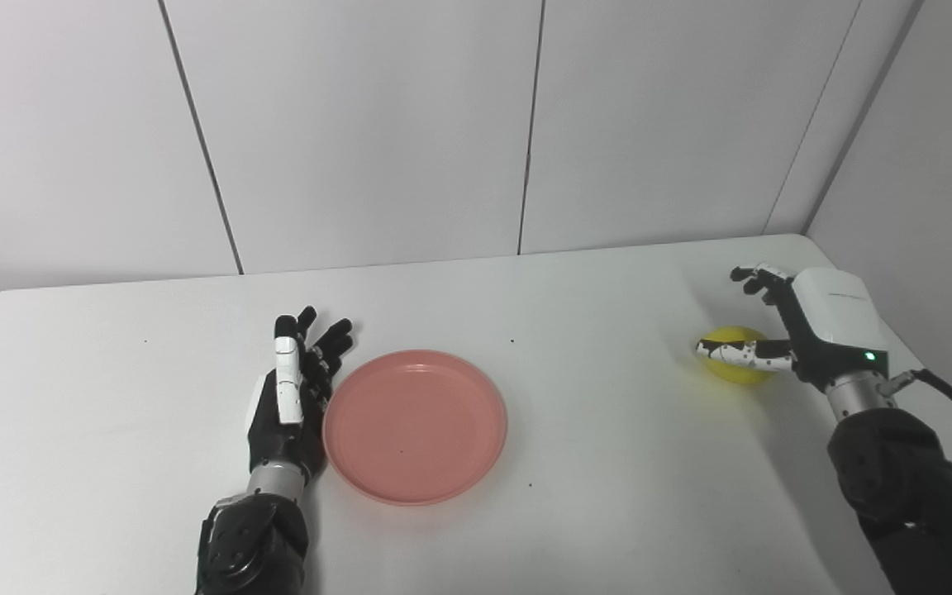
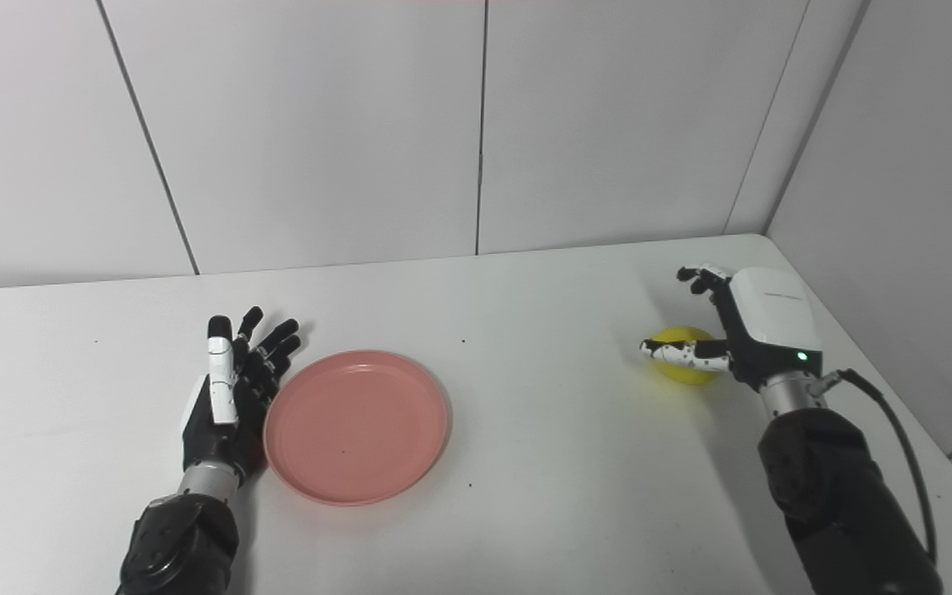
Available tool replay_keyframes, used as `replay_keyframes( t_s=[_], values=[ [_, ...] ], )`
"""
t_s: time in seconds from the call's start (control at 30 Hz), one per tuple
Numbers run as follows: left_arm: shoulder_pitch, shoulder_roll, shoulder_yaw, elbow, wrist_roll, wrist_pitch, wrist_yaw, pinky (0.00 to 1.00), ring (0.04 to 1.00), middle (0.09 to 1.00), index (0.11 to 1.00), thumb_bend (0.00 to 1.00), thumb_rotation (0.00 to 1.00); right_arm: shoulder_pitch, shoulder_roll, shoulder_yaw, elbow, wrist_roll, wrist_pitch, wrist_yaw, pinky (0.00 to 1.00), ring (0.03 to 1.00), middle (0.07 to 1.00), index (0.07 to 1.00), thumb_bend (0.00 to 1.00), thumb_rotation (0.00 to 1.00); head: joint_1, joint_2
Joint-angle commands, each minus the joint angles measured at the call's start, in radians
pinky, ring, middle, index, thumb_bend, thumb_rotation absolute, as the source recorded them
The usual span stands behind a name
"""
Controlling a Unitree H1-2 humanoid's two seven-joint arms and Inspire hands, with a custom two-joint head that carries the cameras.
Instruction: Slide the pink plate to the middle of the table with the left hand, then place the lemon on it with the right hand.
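The left hand, fingers spread, touched the pink plate at its nine o'clock; the right hand hovered open above the lemon, not yet holding it.

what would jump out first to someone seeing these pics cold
The pink plate grabs the eye first, lying flat on the white table a little left of centre. The left hand stands beside its left rim, fingers spread and open. Far to the right, the bright lemon sits on the table with the right hand open above it, not gripping it.
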Motion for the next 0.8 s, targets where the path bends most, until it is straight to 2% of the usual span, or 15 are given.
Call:
replay_keyframes(
  t_s=[0.0,0.07,0.2,0.57,0.77],
  values=[
    [0.033,-0.003,-0.003,0.019,-0.006,0.064,0.002,1.0,0.891,0.844,0.977,0.75,1.0,-0.019,-0.021,-0.006,-0.007,0.0,0.017,-0.033,0.54,0.619,0.666,0.697,0.94,0.52,0.003,0.002],
    [0.033,-0.004,-0.003,0.02,-0.005,0.059,0.003,1.0,0.888,0.838,0.974,0.75,0.99,-0.015,-0.017,-0.003,0.011,0.003,0.02,-0.037,0.58,0.653,0.695,0.708,0.94,0.55,0.003,0.003],
    [0.032,-0.003,-0.002,0.026,-0.005,0.057,0.002,1.0,0.887,0.831,0.97,0.75,0.98,-0.011,-0.005,0.007,0.031,0.004,0.029,-0.04,0.58,0.66,0.711,0.716,0.92,0.54,0.004,0.004],
    [0.029,-0.005,-0.004,0.033,-0.002,0.052,0.005,1.0,0.881,0.827,0.974,0.75,0.99,-0.019,0.0,0.038,0.067,-0.003,0.024,-0.055,0.55,0.633,0.685,0.715,0.9,0.59,0.013,0.002],
    [0.028,-0.004,-0.006,0.029,0.001,0.058,0.006,1.0,0.876,0.825,0.967,0.76,0.99,-0.02,-0.001,0.042,0.07,0.002,0.028,-0.047,0.58,0.657,0.707,0.722,0.9,0.6,0.018,0.005]
  ],
)
